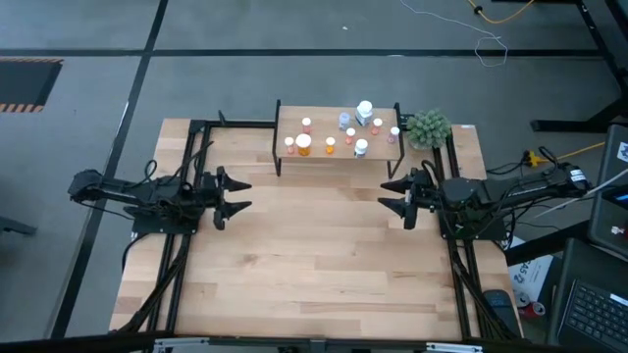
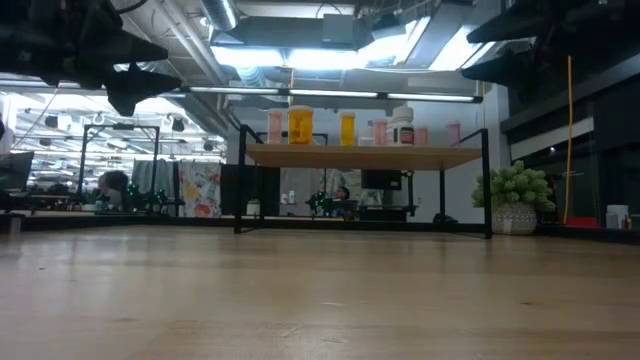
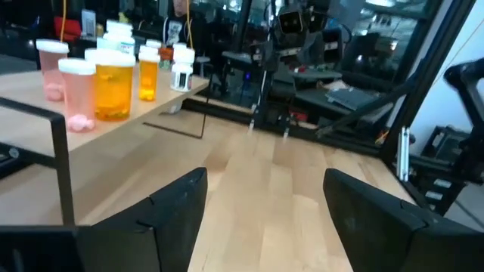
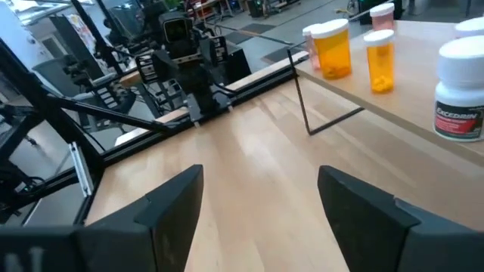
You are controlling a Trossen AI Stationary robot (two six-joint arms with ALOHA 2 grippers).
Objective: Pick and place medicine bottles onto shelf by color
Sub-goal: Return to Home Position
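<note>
Left gripper [image 1: 241, 195]: parked over the left part of the table [image 1: 314, 255], fingers spread apart, nothing between them. The left wrist view confirmed a wide gap, with only tabletop wood showing through it.

Right gripper [image 1: 387, 194]: parked over the right part of the table, likewise released and empty, pointed toward the left one. The two were well apart, with bare tabletop between them. In the low view both hung above the table surface without touching it.

Medicine bottles [image 1: 350, 135]: all those in view stood upright on the shelf [image 1: 324, 120], which sat at the table's far edge.
- The large orange bottle [image 1: 303, 145] stood toward the shelf's left end. A pink bottle [image 1: 289, 145] was just beside it on the outer side and a small orange bottle [image 1: 330, 145] on its other side.
- The large white bottle [image 1: 364, 111] stood right of centre, near the back edge. The right wrist view showed a red-lettered label on another white bottle, at the shelf's front edge.
- More small pink bottles [image 1: 378, 125] stood near it toward the right end.
- One or two small bottles close to the large white one may have been blue, but from above the colour was hard to make out.

Green plant [image 1: 429, 127]: on the table just beside the shelf's right end.
</note>
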